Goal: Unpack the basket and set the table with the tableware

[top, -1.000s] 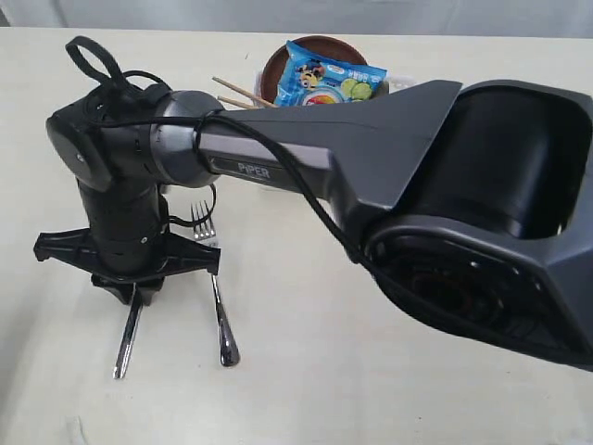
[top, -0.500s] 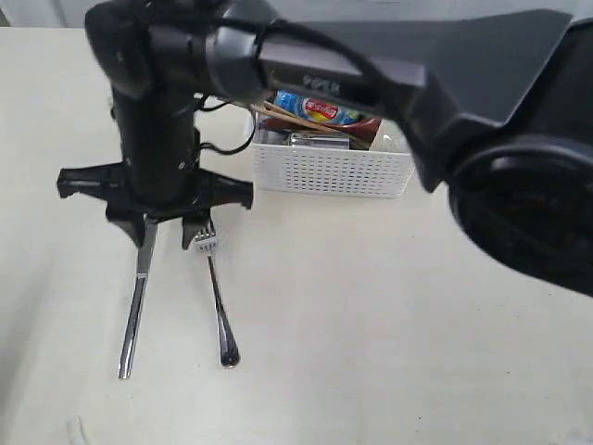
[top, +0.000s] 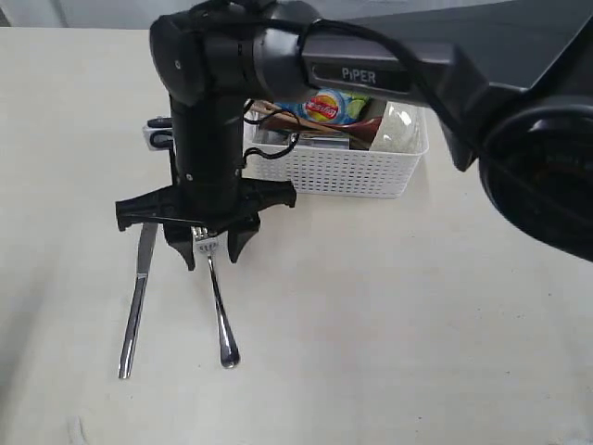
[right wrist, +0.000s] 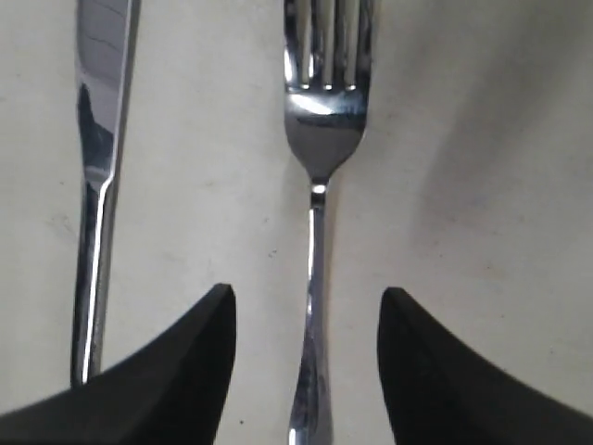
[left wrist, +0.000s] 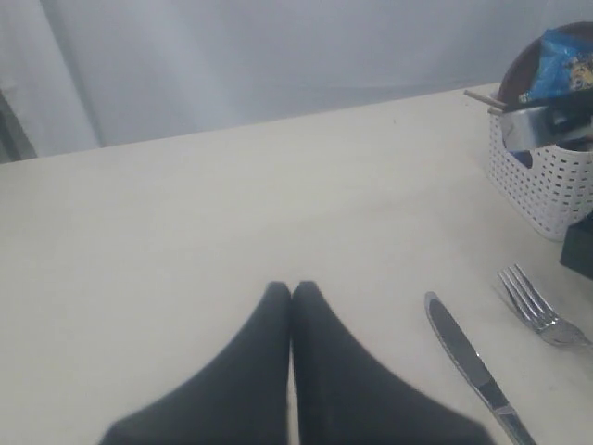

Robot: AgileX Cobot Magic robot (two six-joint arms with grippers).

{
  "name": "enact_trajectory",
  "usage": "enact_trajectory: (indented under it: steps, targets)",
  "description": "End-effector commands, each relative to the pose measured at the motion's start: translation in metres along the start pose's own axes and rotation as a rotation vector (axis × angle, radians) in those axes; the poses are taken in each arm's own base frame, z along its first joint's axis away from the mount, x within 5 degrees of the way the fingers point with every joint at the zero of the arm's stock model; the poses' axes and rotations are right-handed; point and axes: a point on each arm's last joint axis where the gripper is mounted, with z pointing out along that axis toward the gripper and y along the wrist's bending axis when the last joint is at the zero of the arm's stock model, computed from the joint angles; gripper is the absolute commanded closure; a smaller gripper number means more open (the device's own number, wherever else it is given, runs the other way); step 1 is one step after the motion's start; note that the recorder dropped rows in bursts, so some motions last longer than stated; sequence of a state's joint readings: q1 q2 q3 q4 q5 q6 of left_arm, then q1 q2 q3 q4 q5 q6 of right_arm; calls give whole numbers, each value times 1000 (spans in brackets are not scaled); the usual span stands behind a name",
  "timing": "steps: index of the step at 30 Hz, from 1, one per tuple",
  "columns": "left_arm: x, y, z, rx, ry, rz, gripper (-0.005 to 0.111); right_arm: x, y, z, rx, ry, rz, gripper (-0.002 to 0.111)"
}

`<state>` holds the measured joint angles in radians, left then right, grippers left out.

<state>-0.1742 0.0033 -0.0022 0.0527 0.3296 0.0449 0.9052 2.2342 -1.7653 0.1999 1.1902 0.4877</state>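
The right arm reaches across to the left half of the scene, and its right hand (top: 209, 252) hangs pointing down over the head of the fork (top: 220, 320). Its two fingers are spread apart with nothing held between them. In the right wrist view they stand on either side of the fork's thin handle without touching it. The fingertips do not touch the surface (top: 389, 324).

The fork lies flat on the near left part of the surface, tines pointing far toward the basket (top: 334, 171) and the handle end nearest. The knife (top: 134, 311) lies just left of the fork, roughly parallel to it, blade far and handle near. The two are close but apart.

The basket stands farther back, about mid-scene, just right of the arm's upright wrist. Inside it a blue chip bag (top: 326, 105) sits on top, and a bowl (top: 397, 125) rests at the right end. From the left wrist view a dark plate (left wrist: 519, 67) stands behind the bag, and chopsticks (left wrist: 484, 98) poke out over the rim.

The left hand (left wrist: 292, 301) has its fingers pressed together, empty, held above bare surface left of the knife.
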Motion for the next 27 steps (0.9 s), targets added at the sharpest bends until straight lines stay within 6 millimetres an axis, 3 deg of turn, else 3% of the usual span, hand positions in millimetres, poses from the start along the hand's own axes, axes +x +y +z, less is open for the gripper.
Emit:
enact_trajectory:
  steps: [1, 12, 19, 27]
  targets:
    - [0, 0, 0, -2, -8, -3, 107, 0, -9, 7, -14, -2, -97, 62]
    - [0, 0, 0, -2, -8, -3, 107, 3, 0, 22, -53, -67, -173, 63]
    - [0, 0, 0, -2, -8, -3, 107, 5, 5, 40, -34, -49, -173, 93]
    - [0, 0, 0, -2, -8, -3, 107, 3, 2, 43, -20, -47, -86, 95]
